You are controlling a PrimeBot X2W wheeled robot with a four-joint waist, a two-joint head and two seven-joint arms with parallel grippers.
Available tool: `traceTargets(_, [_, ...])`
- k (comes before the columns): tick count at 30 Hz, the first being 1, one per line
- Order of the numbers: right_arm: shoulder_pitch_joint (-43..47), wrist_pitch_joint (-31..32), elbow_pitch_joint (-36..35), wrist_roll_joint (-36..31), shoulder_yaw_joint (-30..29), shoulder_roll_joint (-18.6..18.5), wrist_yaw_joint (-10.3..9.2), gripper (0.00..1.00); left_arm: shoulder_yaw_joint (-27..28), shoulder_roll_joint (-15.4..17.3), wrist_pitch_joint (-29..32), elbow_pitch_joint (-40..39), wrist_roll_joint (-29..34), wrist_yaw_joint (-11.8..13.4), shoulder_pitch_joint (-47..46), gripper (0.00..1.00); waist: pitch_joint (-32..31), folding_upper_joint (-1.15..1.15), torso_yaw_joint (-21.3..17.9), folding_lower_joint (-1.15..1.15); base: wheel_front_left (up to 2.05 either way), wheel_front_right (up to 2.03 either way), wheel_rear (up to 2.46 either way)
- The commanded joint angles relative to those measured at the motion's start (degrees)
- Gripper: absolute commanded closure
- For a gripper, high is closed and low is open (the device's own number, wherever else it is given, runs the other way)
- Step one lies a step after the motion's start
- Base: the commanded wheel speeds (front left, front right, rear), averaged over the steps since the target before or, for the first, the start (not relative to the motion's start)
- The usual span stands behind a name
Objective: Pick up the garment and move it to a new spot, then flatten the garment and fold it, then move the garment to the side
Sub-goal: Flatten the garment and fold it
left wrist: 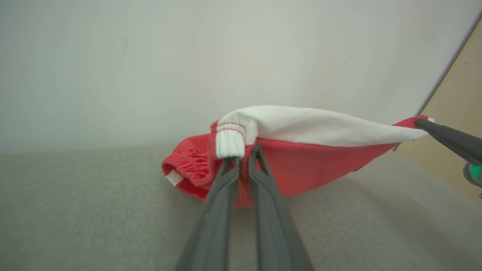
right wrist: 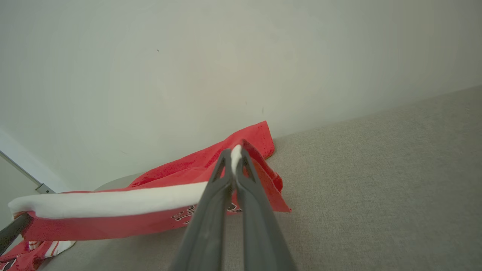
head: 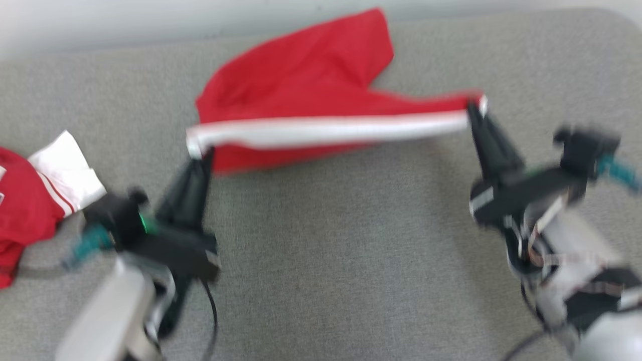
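Lying cut off at the left edge, a second red-and-white cloth (head: 35, 200); left end effector (head: 203, 156) pinching the garment (head: 301, 95) by its white band, stretched over the grey bench (head: 326, 250); right end effector (head: 472, 106) pinching the far end. Head view blurred; pale wall (left wrist: 150, 56) behind.

You have a grey fabric surface (head: 321, 281) running from near you to a plain, pale wall (head: 75, 25) at the far side. On the left of that surface lies 1 crumpled cloth (head: 30, 200), red, with a white part that carries thin red stripes. It runs off the left edge of the head view. In the left wrist view, a tan panel (left wrist: 457, 113) shows at the right, its dark edge slanting across the wall. In the right wrist view, a pale strip (right wrist: 17, 156) slants at the left, ending at a small metal piece (right wrist: 44, 188).
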Motion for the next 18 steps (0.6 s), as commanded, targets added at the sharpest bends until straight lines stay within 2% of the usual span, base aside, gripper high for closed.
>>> traceTargets(1, [4.4, -0.1, -1.4, 0.1, -1.2, -0.4, 0.03, 1.00, 0.0, -0.2, -0.4, -1.5, 0.1, 0.6, 4.5, 1.00, -3.6, 0.01, -0.4, 0.02, 0.00, 0.00, 0.00])
traceTargets(6, [15.4, -0.1, -5.5, 1.0, -4.6, -0.5, 0.03, 1.00, 0.4, -1.0, -0.3, -3.8, 1.9, 1.9, 14.0, 1.00, -6.8, 0.01, -0.1, 0.02, 0.00, 0.00, 0.00])
traceTargets(9, [20.3, -0.1, -8.2, 0.4, -6.8, -1.1, 0.02, 1.00, 1.9, -2.8, -0.3, -4.5, 2.3, 2.2, 19.3, 1.00, -8.5, 0.01, -0.1, 0.02, 0.00, 0.00, 0.00])
traceTargets(14, [27.0, 0.1, -11.2, -0.7, -9.4, -1.8, -0.01, 1.00, 2.4, -3.4, -0.3, -4.8, 6.7, 2.7, 24.8, 1.00, -10.6, 0.01, -0.1, 0.02, 0.00, 0.00, 0.00])
traceTargets(18, [33.1, 1.7, -13.1, -1.6, -11.6, -0.4, -0.01, 1.00, 3.3, -4.8, -0.3, -6.1, 10.1, 3.2, 29.9, 1.00, -12.7, 0.01, 0.1, 0.02, 0.00, 0.00, 0.00])
